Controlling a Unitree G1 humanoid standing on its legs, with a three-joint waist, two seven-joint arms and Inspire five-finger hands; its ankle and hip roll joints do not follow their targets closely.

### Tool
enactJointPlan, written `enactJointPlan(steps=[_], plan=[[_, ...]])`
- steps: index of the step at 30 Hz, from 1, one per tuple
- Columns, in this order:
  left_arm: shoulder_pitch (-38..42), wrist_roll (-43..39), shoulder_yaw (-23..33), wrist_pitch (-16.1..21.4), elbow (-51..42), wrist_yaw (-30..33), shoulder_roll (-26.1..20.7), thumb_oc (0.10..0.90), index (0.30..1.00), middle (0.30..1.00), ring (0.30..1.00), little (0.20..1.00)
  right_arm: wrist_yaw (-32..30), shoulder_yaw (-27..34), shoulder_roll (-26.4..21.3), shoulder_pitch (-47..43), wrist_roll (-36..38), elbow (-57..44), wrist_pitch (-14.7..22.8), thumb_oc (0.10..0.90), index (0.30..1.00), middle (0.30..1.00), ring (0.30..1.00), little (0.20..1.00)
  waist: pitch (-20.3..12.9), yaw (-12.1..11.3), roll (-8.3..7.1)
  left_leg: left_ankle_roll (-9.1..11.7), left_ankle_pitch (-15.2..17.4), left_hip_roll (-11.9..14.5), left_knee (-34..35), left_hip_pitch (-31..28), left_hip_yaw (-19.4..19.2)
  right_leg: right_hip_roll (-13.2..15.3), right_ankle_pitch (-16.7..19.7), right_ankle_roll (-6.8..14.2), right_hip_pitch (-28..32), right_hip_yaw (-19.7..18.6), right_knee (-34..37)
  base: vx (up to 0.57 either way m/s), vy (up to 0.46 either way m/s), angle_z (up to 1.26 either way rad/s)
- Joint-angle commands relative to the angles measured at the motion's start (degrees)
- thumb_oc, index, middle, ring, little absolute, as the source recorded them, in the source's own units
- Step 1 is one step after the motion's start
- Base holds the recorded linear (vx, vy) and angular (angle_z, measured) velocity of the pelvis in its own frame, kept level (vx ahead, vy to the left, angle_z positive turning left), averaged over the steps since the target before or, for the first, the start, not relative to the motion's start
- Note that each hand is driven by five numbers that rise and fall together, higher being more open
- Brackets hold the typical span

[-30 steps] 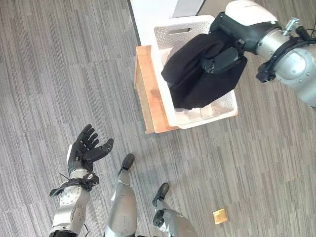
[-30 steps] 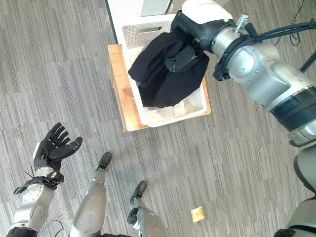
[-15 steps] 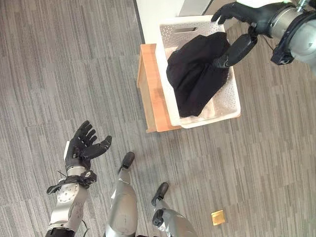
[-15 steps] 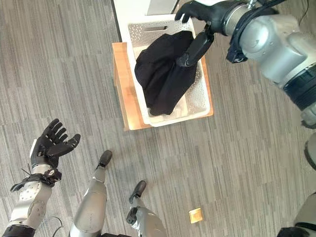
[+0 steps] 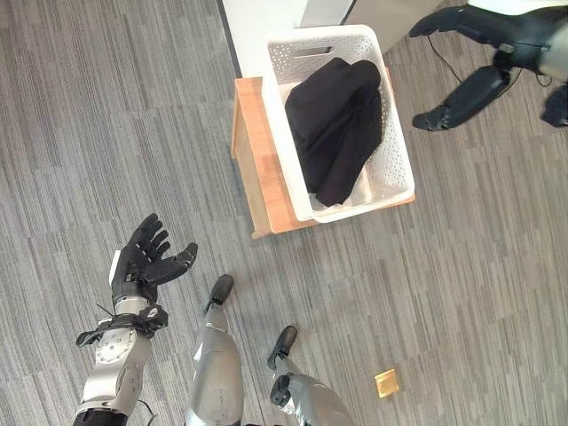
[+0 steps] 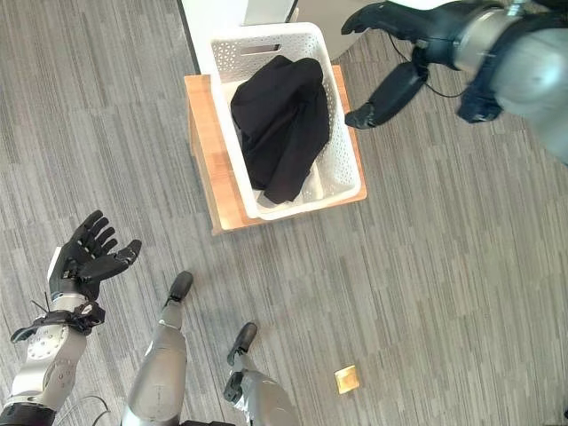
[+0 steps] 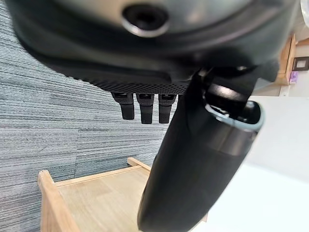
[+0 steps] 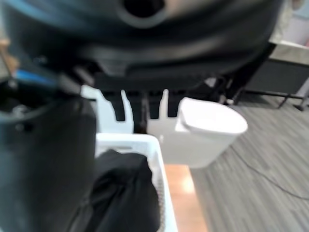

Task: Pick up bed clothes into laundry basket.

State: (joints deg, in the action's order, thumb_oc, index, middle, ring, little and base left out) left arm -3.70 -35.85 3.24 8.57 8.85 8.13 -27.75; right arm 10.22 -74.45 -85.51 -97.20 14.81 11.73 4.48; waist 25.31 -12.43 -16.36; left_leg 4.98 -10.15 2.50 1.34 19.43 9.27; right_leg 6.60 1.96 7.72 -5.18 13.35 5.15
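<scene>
A black garment (image 5: 335,124) lies inside the white perforated laundry basket (image 5: 393,169), which stands on a low wooden stand (image 5: 257,169). The garment (image 6: 281,124) drapes lengthwise in the basket (image 6: 346,182), free of any hand. My right hand (image 5: 470,53) hovers to the right of the basket, apart from it, fingers and thumb spread wide with nothing in them. In the right wrist view the garment (image 8: 120,203) and basket rim (image 8: 161,188) show past the straight fingers (image 8: 145,104). My left hand (image 5: 146,264) is held palm inward over the floor at lower left, open and empty.
A white bed or cabinet edge (image 5: 266,18) stands just behind the basket. A small gold square (image 5: 386,382) lies on the grey striped floor at lower right. The wooden stand (image 7: 87,198) shows in the left wrist view past the fingers.
My right hand let go of the black garment, which dropped fully into the basket, and the hand moved off to the right of the basket. The camera shifted slightly.
</scene>
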Motion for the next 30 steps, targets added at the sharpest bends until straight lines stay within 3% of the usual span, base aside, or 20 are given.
enactJointPlan(steps=[1,2,3,4,5,6,7,10,11,12,13,14,17,20,23,24,25,27,28,30], plan=[[-1.0,2.26,4.22,5.65,-7.72,0.58,5.32,0.8,0.9,0.9,0.9,0.9,-11.09,24.58,-4.66,12.27,4.44,-3.26,3.34,0.8,0.9,0.9,0.9,0.9,-5.4,3.5,3.92,1.26,5.63,0.62,2.87,-5.12,-3.65,5.1,1.7,5.13,0.69,-1.47,-3.52,-0.01,0.031,-0.08],[-1.16,2.91,5.35,5.5,-7.43,1.21,6.31,0.8,0.9,0.9,0.9,0.9,-12.53,35.94,-2.69,22.86,2.84,-4.68,3.68,0.8,0.9,0.9,0.9,0.9,-6.01,4.58,4.36,1.17,5.78,0.53,2.83,-5.38,-3.63,5.09,1.17,5.05,1.02,-1.25,-4.02,-0.02,0.004,-0.06],[-1.78,3.11,6.47,5.24,-7.47,1.62,6.14,0.8,0.9,0.9,0.9,0.9,-14.23,56.31,2.55,43.12,-0.12,-8.54,4.07,0.8,0.9,0.9,0.9,0.9,-6.79,5.67,3.35,0.86,5.62,0.39,2.89,-5.44,-3.39,5.16,0.81,5.07,0.89,-0.85,-5.2,-0.06,0.039,-0.05],[-1.28,3.6,6.95,5.03,-7.18,2.32,6.17,0.8,0.9,0.9,0.9,0.9,-16.42,69.4,8.53,56.43,-1.63,-11.21,4.59,0.8,0.9,0.9,0.9,0.9,-6.82,6.46,3.84,0.31,4.62,-0.02,2.43,-5.0,-3.04,5.25,1.18,4.95,0.43,-1.22,-6.52,0.02,0.003,0.03],[-1.18,3.58,5.97,4.98,-7.18,2.35,4.04,0.8,0.9,0.9,0.9,0.9,-16.13,77.84,10.18,65.25,-2.33,-13.91,4.15,0.8,0.9,0.9,0.9,0.9,-6.98,5.11,2.21,0.55,5.79,0.05,2.8,-5.64,-2.71,5.19,-0.15,4.96,1.08,-0.81,-6.55,0.07,0.011,0.25],[1.06,3.74,3.69,4.33,-5.96,2.54,4.89,0.8,0.9,0.9,0.9,0.9,-16.91,91.2,23.92,83.12,-5.0,-21.05,5.41,0.8,0.9,0.9,0.9,0.9,-6.66,6.1,4.21,0.02,5.06,-0.83,2.11,-5.54,-1.66,4.27,-2.36,4.42,1.51,-3.26,-8.39,0.16,-0.037,0.48],[1.6,3.79,1.95,4.31,-5.64,2.32,4.4,0.8,0.9,0.9,0.9,0.9,-16.39,95.0,29.28,89.72,-5.07,-23.35,5.32,0.8,0.9,0.9,0.9,0.9,-6.97,5.4,4.76,-0.06,5.26,-1.14,2.38,-5.9,-0.95,3.75,-3.91,4.1,1.86,-4.33,-8.83,0.1,-0.009,0.8],[2.9,4.11,0.48,4.5,-4.62,2.3,5.24,0.8,0.9,0.9,0.9,0.9,-16.73,92.79,48.87,98.91,-2.76,-24.57,6.8,0.8,0.9,0.9,0.9,0.9,-8.37,6.97,8.11,-0.48,5.19,-2.66,0.91,-6.53,2.44,0.77,-8.97,2.19,3.23,-11.89,-12.12,0.06,-0.047,0.73],[2.12,4.56,0.93,4.16,-4.21,1.72,5.21,0.8,0.9,0.9,0.9,0.9,-14.8,92.11,51.23,100.69,-3.33,-25.23,6.65,0.8,0.9,0.9,0.9,0.9,-9.2,7.38,8.7,-0.3,5.22,-2.64,0.52,-6.81,2.75,0.56,-9.92,1.85,3.63,-12.87,-12.59,-0.02,-0.133,1.04],[1.8,4.95,0.87,4.41,-3.95,1.62,5.38,0.8,0.9,0.9,0.9,0.9,-14.86,89.16,57.51,103.58,-0.81,-25.06,7.49,0.8,0.9,0.9,0.9,0.9,-10.07,8.55,9.91,-0.5,4.38,-3.72,-0.65,-6.87,5.35,-2.31,-12.42,0.79,5.06,-20.2,-14.65,0.02,-0.083,1.04],[1.77,4.95,0.86,4.4,-3.95,1.63,5.36,0.8,0.9,0.9,0.9,0.9,-14.85,89.14,57.53,103.6,-0.82,-25.04,7.51,0.8,0.9,0.9,0.9,0.9,-10.3,8.62,9.77,-0.51,4.79,-3.72,-0.41,-7.05,5.29,-2.25,-12.81,0.65,5.13,-20.07,-14.68,-0.02,-0.119,1.29],[1.77,5.27,1.19,4.76,-3.38,1.13,5.62,0.8,0.9,0.9,0.9,0.9,-13.59,86.41,59.98,104.39,-1.09,-25.54,7.68,0.8,0.9,0.9,0.9,0.9,-11.11,9.86,11.08,-0.09,3.73,-4.68,-1.9,-6.48,8.29,-6.09,-15.32,-1.15,5.98,-28.69,-16.29,0.01,-0.039,1.07],[1.29,5.93,0.82,5.14,-3.58,0.78,6.21,0.8,0.9,0.9,0.9,0.9,-12.73,82.69,61.89,104.11,1.22,-25.84,8.32,0.8,0.9,0.9,0.9,0.9,-11.42,9.44,12.21,0.74,2.59,-5.65,-3.07,-5.38,11.05,-8.53,-16.82,-3.03,7.44,-32.98,-16.54,-0.11,-0.147,1.07],[-0.06,6.97,0.42,5.4,-4.72,0.52,8.24,0.8,0.9,0.9,0.9,0.9,-11.65,75.6,60.3,99.68,0.71,-26.08,7.97,0.8,0.9,0.9,0.9,0.9,-10.71,7.12,13.62,3.08,-0.98,-4.95,-2.53,-3.61,13.33,-9.31,-17.32,-5.93,10.65,-29.07,-12.71,-0.3,-0.396,0.9],[-1.35,6.72,0.53,5.56,-4.93,0.65,9.51,0.8,0.9,0.9,0.9,0.9,-10.78,71.4,59.43,95.77,1.0,-26.28,7.66,0.8,0.9,0.9,0.9,0.9,-9.64,5.68,14.44,3.65,-0.66,-3.98,-3.03,-2.77,12.12,-9.49,-16.26,-6.45,11.46,-26.22,-11.66,-0.31,-0.225,1.36],[-2.29,6.02,0.51,5.24,-4.24,0.02,10.9,0.8,0.9,0.9,0.9,0.9,-9.73,69.51,58.45,94.83,0.7,-27.39,6.77,0.8,0.9,0.9,0.9,0.9,-9.11,5.75,14.43,1.54,2.31,-2.13,-8.14,-3.04,4.29,-8.6,-14.01,-6.13,10.38,-22.8,-11.41,-0.42,-0.159,1.06],[-2.33,6.03,0.5,5.22,-4.23,0.02,10.94,0.8,0.9,0.9,0.9,0.9,-9.73,69.48,58.4,94.85,0.71,-27.36,6.77,0.8,0.9,0.9,0.9,0.9,-9.28,5.83,14.23,1.47,2.98,-2.35,-8.31,-3.1,4.19,-8.37,-14.41,-6.2,10.56,-22.73,-11.34,-0.53,-0.108,1.09],[-4.7,6.26,0.92,4.89,-4.64,-1.23,11.6,0.8,0.9,0.9,0.9,0.9,-8.32,68.42,58.74,96.96,3.31,-27.19,5.78,0.8,0.9,0.9,0.9,0.9,-10.4,7.39,12.17,0.14,11.17,-1.53,-21.17,-7.77,-4.46,-4.21,-11.36,-5.71,8.35,-15.0,-9.92,-0.49,-0.139,1.3],[-4.77,6.26,0.93,4.87,-4.69,-1.24,11.59,0.8,0.9,0.9,0.9,0.9,-8.29,68.41,58.74,97.0,3.33,-27.22,5.78,0.8,0.9,0.9,0.9,0.9,-10.56,7.58,12.19,0.15,10.99,-1.55,-21.19,-7.51,-4.28,-4.24,-11.15,-5.7,8.24,-14.83,-9.77,-0.44,-0.127,2.07],[-5.92,7.29,1.43,4.75,-5.59,-1.57,10.96,0.8,0.9,0.9,0.9,0.9,-6.91,68.64,59.5,100.33,5.63,-26.76,5.44,0.8,0.9,0.9,0.9,0.9,-12.04,10.12,12.17,0.13,12.15,1.8,-24.67,-12.14,-9.35,-2.84,-9.65,-5.69,7.18,-9.86,-8.88,-0.28,-0.067,1.74]])
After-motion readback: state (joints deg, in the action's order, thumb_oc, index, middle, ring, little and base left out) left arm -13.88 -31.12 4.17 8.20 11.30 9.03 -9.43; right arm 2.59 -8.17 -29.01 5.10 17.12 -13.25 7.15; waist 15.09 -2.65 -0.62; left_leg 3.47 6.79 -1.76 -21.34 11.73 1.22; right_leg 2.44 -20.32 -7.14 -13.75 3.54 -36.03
